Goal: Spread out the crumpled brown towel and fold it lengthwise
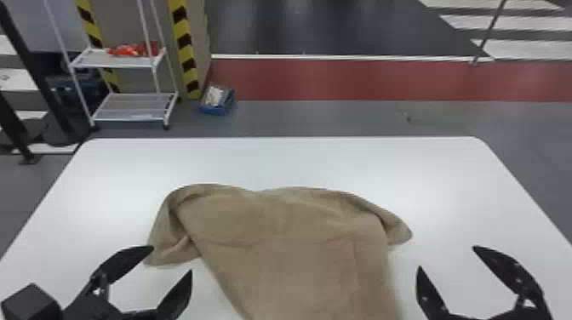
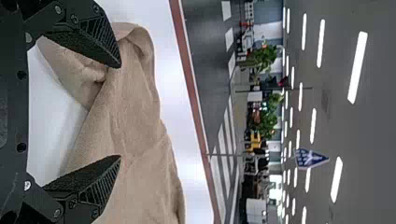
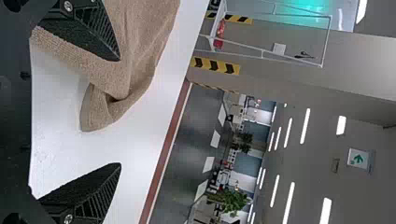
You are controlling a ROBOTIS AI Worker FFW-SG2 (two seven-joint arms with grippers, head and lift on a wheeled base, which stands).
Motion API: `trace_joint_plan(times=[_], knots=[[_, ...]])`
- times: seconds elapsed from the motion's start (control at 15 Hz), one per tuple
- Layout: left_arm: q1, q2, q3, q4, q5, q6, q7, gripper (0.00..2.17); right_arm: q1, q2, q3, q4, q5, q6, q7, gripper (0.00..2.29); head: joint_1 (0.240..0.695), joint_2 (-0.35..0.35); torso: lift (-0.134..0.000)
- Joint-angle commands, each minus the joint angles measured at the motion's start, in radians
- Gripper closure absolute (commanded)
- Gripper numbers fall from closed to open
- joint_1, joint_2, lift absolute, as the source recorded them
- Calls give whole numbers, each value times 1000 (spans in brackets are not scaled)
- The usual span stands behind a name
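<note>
The brown towel (image 1: 293,247) lies across the middle of the table, its near end running past the bottom edge in the head view. Its far left corner is bunched and folded over; a small flap sticks out on the right. My left gripper (image 1: 173,259) stands open at the towel's left side, near the bunched corner. Off the towel's right side is my right gripper (image 1: 446,257), open and holding nothing. In the left wrist view, the towel (image 2: 135,107) lies beyond the left gripper (image 2: 120,112). The right wrist view has the right gripper (image 3: 120,112) spread, with the towel flap (image 3: 105,105) beyond it.
The white table (image 1: 272,161) has rounded far corners. On the floor behind it are a white rack (image 1: 127,106) and a blue box (image 1: 217,100). A black stand (image 1: 38,76) rises beyond the table's far left.
</note>
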Motion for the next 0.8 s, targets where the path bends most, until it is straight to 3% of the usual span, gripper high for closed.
trace_joint_plan(times=[0.0, 0.2, 0.33, 0.53, 0.6, 0.73], knots=[[-42, 5, 13, -10, -33, 148, -83, 235, 35, 4, -21, -39, -10, -6, 10, 76, 695, -45, -128], [-92, 2, 6, -14, -72, 286, -157, 269, 63, 4, -30, -68, 26, -6, 92, 76, 695, -70, -128], [-123, 2, -8, -11, -96, 305, -159, 269, 71, 4, -13, -77, 174, 53, 99, 63, 695, -57, -128], [-161, 4, -22, -5, -98, 369, -157, 269, 71, 4, 32, -77, 323, 142, 109, 97, 695, -56, -128], [-171, 4, -24, -5, -99, 369, -154, 269, 71, 4, 42, -76, 365, 163, 109, 117, 695, -56, -128], [-213, 4, -42, 23, -138, 372, -151, 269, 71, 4, 56, -73, 377, 188, 110, 130, 695, -55, -128]])
